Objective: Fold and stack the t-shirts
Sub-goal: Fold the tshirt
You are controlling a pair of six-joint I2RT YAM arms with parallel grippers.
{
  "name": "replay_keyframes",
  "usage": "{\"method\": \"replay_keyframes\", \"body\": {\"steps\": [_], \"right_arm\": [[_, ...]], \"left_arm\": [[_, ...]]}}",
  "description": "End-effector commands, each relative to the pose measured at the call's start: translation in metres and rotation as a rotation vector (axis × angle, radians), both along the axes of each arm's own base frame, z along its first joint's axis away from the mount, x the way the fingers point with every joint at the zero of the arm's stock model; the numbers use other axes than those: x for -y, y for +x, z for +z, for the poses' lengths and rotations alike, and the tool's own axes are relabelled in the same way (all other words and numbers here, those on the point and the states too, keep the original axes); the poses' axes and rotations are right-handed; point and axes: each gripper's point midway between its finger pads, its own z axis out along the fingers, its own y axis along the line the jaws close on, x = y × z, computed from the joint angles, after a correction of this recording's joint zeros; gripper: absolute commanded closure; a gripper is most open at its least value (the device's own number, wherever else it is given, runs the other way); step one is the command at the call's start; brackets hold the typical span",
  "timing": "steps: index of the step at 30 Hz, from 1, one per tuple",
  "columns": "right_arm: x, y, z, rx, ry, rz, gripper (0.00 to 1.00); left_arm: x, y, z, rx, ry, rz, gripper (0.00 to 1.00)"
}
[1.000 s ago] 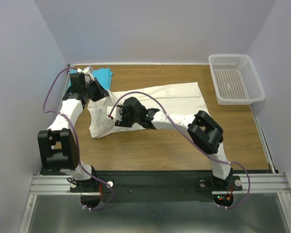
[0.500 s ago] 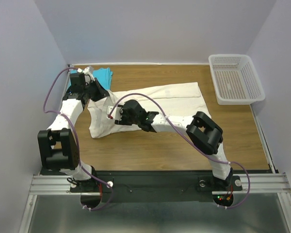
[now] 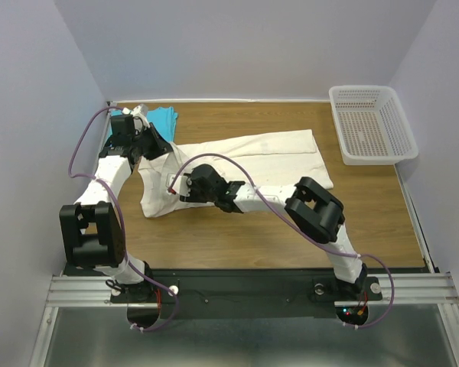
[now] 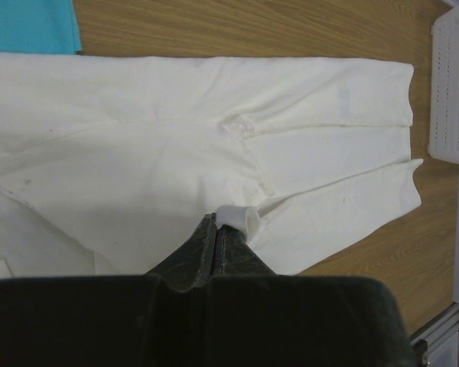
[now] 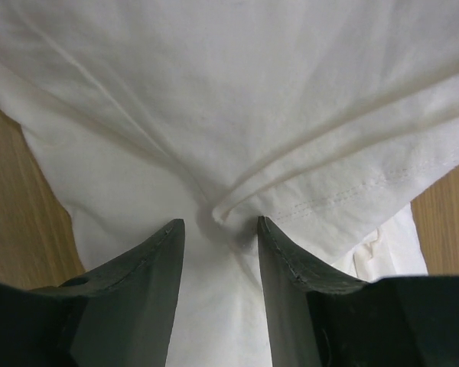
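The cream t-shirt (image 3: 260,153) is spread in loose, partly doubled layers across the middle of the bench (image 3: 237,229). The turquoise t-shirt (image 3: 164,118) lies at the far left corner, just beside its edge, and the basket (image 3: 371,122) is set well apart at the far right. The left pincer (image 4: 218,228) is seen pressed together on a small pinch of the cream cloth at the shirt's far-left part, a nub of fabric showing at its tips. The right pincer (image 5: 216,229) is held apart on the near-left part, with one finger on each side of a raised crease and a stitched hem just beyond it; nothing is gripped by it yet. The cloth is judged to be light, soft and quite limp, so it can be expected to sag between two holds and to drag a little on the wood. A hold is best taken on the hemmed edge or the raised crease, where the fabric is doubled and thicker. Care would be needed that all layers are caught, since a single layer could be peeled away and the fold spoiled.
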Motion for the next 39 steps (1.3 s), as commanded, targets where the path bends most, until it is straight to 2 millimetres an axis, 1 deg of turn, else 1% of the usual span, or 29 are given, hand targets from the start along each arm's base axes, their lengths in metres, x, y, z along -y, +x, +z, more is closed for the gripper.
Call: {"method": "replay_keyframes", "body": {"steps": [1, 2, 4, 5, 7, 8, 9, 10, 11, 13, 15, 16, 17, 19, 21, 22, 23, 25, 27, 28, 29, 35, 39], "right_arm": [[-0.012, 0.013, 0.012, 0.055, 0.043, -0.044, 0.53], [-0.011, 0.014, 0.009, 0.057, 0.034, -0.053, 0.55], [-0.009, 0.019, 0.011, 0.070, 0.033, -0.080, 0.61], [-0.006, 0.021, 0.012, 0.077, 0.029, -0.095, 0.66], [-0.006, 0.023, 0.019, 0.086, 0.045, -0.111, 0.72], [-0.005, 0.023, 0.021, 0.083, 0.052, -0.117, 0.78], [-0.005, 0.024, 0.030, 0.091, 0.069, -0.124, 0.80], [-0.005, 0.024, 0.034, 0.087, 0.082, -0.129, 0.81], [-0.005, 0.024, 0.039, 0.089, 0.093, -0.131, 0.86], [-0.006, 0.023, 0.052, 0.090, 0.121, -0.133, 0.90], [-0.006, 0.021, 0.058, 0.081, 0.142, -0.134, 0.95], [-0.006, 0.020, 0.064, 0.080, 0.156, -0.134, 0.97], [-0.007, 0.017, 0.066, 0.069, 0.166, -0.124, 0.99], [-0.005, 0.013, 0.066, 0.054, 0.173, -0.122, 0.99], [-0.003, 0.011, 0.072, 0.035, 0.202, -0.132, 0.99], [-0.001, 0.008, 0.069, 0.023, 0.199, -0.135, 0.99], [0.001, 0.007, 0.074, 0.012, 0.218, -0.146, 0.99], [0.007, 0.011, 0.073, -0.023, 0.237, -0.177, 1.00], [0.011, 0.015, 0.079, -0.044, 0.265, -0.195, 0.99], [0.016, 0.020, 0.078, -0.067, 0.278, -0.219, 1.00], [0.015, 0.019, 0.080, -0.077, 0.289, -0.221, 0.99], [0.034, 0.040, 0.075, -0.156, 0.348, -0.299, 1.00], [0.041, 0.046, 0.069, -0.212, 0.377, -0.328, 0.99]], "left_arm": [[-0.001, 0.009, 0.026, 0.077, -0.001, -0.012, 1.00], [-0.001, 0.009, 0.026, 0.077, -0.001, -0.014, 1.00], [-0.001, 0.009, 0.025, 0.077, 0.001, -0.012, 1.00], [-0.001, 0.009, 0.026, 0.077, 0.001, -0.013, 1.00], [-0.001, 0.009, 0.025, 0.077, 0.001, -0.012, 1.00], [-0.001, 0.009, 0.026, 0.077, 0.001, -0.013, 1.00], [-0.001, 0.009, 0.025, 0.077, 0.001, -0.013, 1.00], [-0.001, 0.009, 0.026, 0.077, 0.001, -0.013, 1.00], [-0.001, 0.010, 0.026, 0.079, 0.002, -0.014, 1.00], [-0.001, 0.010, 0.026, 0.079, 0.003, -0.015, 1.00], [-0.001, 0.011, 0.027, 0.082, 0.004, -0.016, 1.00], [-0.001, 0.011, 0.027, 0.082, 0.005, -0.016, 1.00], [-0.001, 0.011, 0.026, 0.081, 0.006, -0.015, 1.00], [-0.001, 0.012, 0.027, 0.084, 0.008, -0.018, 1.00], [-0.001, 0.013, 0.026, 0.083, 0.011, -0.020, 1.00], [-0.002, 0.014, 0.028, 0.089, 0.013, -0.018, 1.00], [-0.002, 0.014, 0.027, 0.089, 0.016, -0.020, 1.00], [-0.003, 0.016, 0.029, 0.098, 0.025, -0.024, 1.00], [-0.004, 0.018, 0.029, 0.102, 0.038, -0.031, 1.00], [-0.004, 0.020, 0.029, 0.105, 0.041, -0.033, 1.00], [-0.004, 0.021, 0.030, 0.108, 0.043, -0.036, 1.00], [-0.003, 0.029, 0.029, 0.132, 0.072, -0.083, 1.00], [0.001, 0.035, 0.024, 0.132, 0.076, -0.123, 1.00]]}}
